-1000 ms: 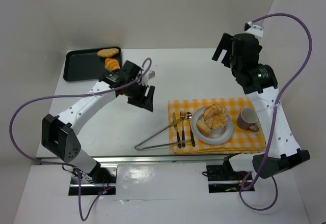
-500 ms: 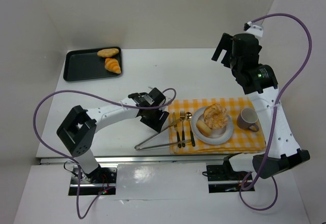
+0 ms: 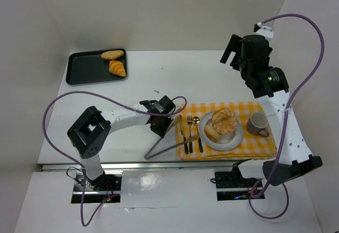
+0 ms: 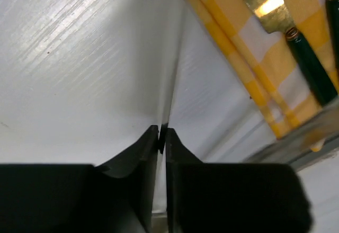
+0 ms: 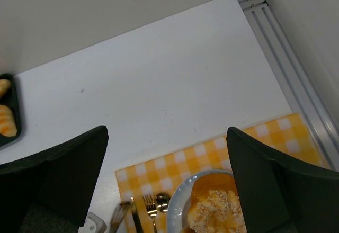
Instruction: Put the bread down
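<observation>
Two golden bread pieces [image 3: 117, 69] lie on the black tray [image 3: 85, 69] at the back left; the right wrist view catches them at its left edge [image 5: 5, 122]. More bread [image 3: 212, 133] and a crumbly pastry [image 3: 224, 118] sit on the white plate [image 3: 235, 139]. My left gripper [image 3: 161, 127] is low over the table just left of the mat. It is shut on one thin arm of the metal tongs [image 3: 159, 145], whose edge [image 4: 174, 84] runs out from between the fingertips [image 4: 162, 132]. My right gripper [image 5: 165, 135] hangs high at the back right [image 3: 229, 50], open and holding nothing.
A yellow checked mat [image 3: 265, 148] carries the plate, a grey-brown mug [image 3: 258, 123], and a knife, fork and spoon [image 3: 190, 132]. A metal rail [image 5: 286, 58] runs along the table's right side. Purple cables loop around both arms.
My left arm swung from beside the tray down to the tongs and its jaws closed on one arm of them. The tongs pivoted. The right arm stayed still.
</observation>
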